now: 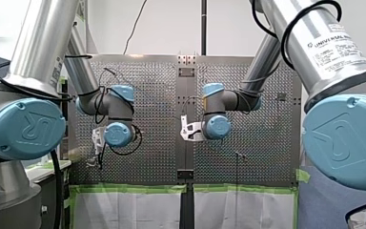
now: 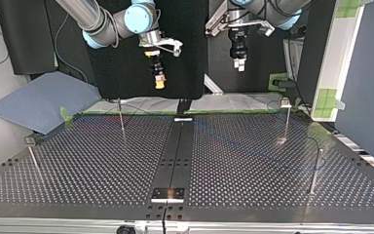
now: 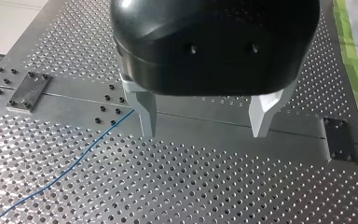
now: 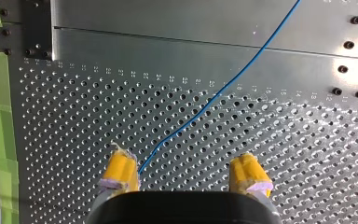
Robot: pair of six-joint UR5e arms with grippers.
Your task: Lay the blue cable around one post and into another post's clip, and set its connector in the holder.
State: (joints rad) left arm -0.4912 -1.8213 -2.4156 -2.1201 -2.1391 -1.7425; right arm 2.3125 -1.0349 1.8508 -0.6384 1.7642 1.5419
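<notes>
My right hand (image 4: pixel 184 173) hangs over the perforated metal table (image 4: pixel 284 154), yellow pads spread apart and holding nothing. The thin blue cable (image 4: pixel 205 107) lies flat under it, heading off to 1 o'clock. My left hand (image 3: pixel 205 125) has its metal fingers apart too, and the cable trails away from it at 8 o'clock.

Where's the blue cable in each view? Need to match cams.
Front view: can't make it out.
Top view: blue cable, faint, on the table right of the centre strip.
Left wrist view: cable runs off beside one finger of my left gripper.
Right wrist view: cable runs from my right gripper across the strip.
Shared landmark: the centre strip.
</notes>
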